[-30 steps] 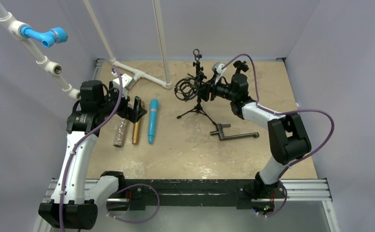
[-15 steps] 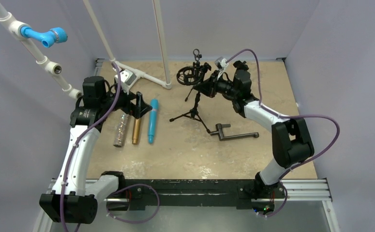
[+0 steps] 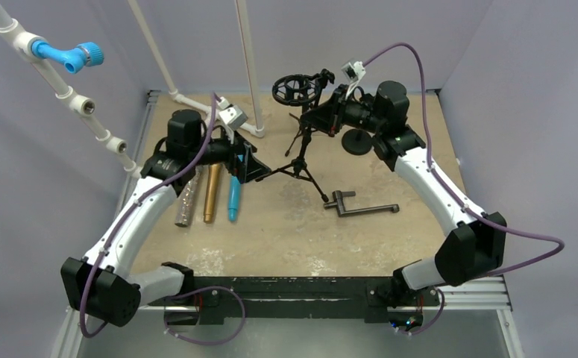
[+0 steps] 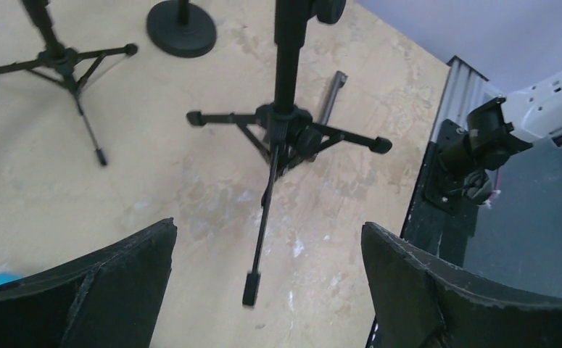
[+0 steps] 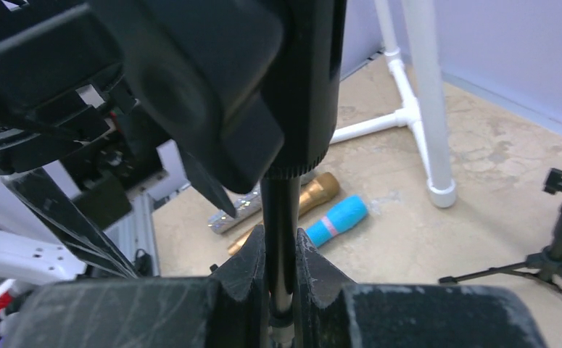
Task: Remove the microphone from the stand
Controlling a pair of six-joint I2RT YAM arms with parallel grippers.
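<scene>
Now: stand pole clamped, mount ring looks empty

Right gripper (image 5: 280, 250) is closed tight on the thin black metal pole of the stand (image 4: 286, 80), just under a thicker collar. Left gripper (image 3: 253, 165) is spread wide with nothing in it, facing the tripod foot. The thin, capped legs splay over the sandy table (image 3: 286, 239).

Shock mount (image 3: 297, 90) sits at the stand's top, toward the far wall. It is a black ring with webbing, and I can make out no microphone in it.

Lying side by side under the left arm, well apart from the mount:
- silver microphone (image 3: 186, 205), glittery
- gold microphone (image 3: 211, 195), smooth
- blue microphone (image 3: 234, 195), pink band

Their long axes run near-to-far, parallel. Left arm is much the nearer.

Judgement: removal looks already done.
</scene>
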